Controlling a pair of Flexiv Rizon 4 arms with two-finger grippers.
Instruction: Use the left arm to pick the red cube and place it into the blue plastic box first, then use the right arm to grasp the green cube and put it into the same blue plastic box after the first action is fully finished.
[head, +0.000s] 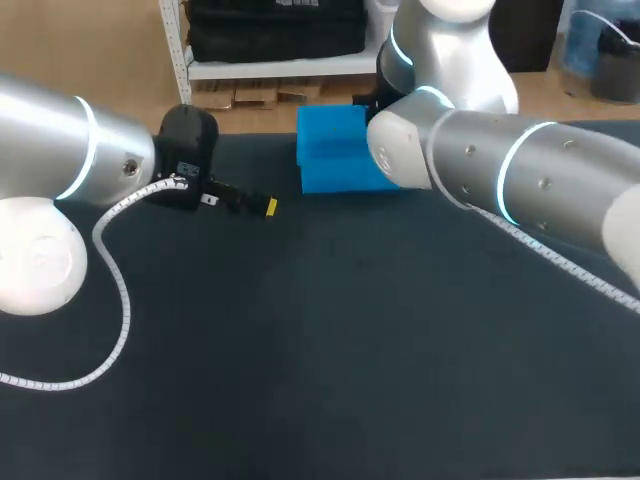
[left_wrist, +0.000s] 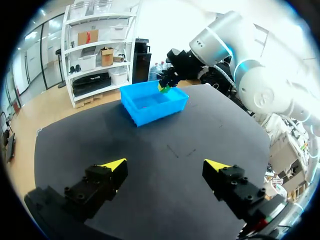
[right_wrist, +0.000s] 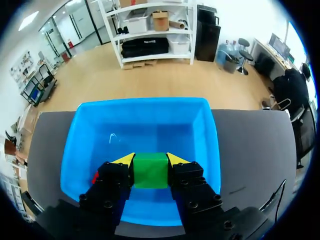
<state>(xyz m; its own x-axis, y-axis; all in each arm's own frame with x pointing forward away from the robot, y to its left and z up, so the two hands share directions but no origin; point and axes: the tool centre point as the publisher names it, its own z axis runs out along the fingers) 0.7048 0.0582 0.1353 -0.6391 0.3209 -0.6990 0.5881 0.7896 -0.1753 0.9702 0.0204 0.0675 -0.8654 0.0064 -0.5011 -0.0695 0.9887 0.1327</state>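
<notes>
While the red cube (right_wrist: 95, 176) is lying in the box (right_wrist: 100, 120) (barely showing), your right gripper (right_wrist: 150, 160) is pinching the green cube (right_wrist: 150, 172) over it, awaiting release; your left gripper (left_wrist: 165, 165) is hanging spread.

No readable text or numbers - the white sticker (head: 209, 200) on the left gripper (head: 268, 207) is too blurred.

Dark table (head: 330, 380), faint small marks (left_wrist: 181, 151) near middle
</notes>
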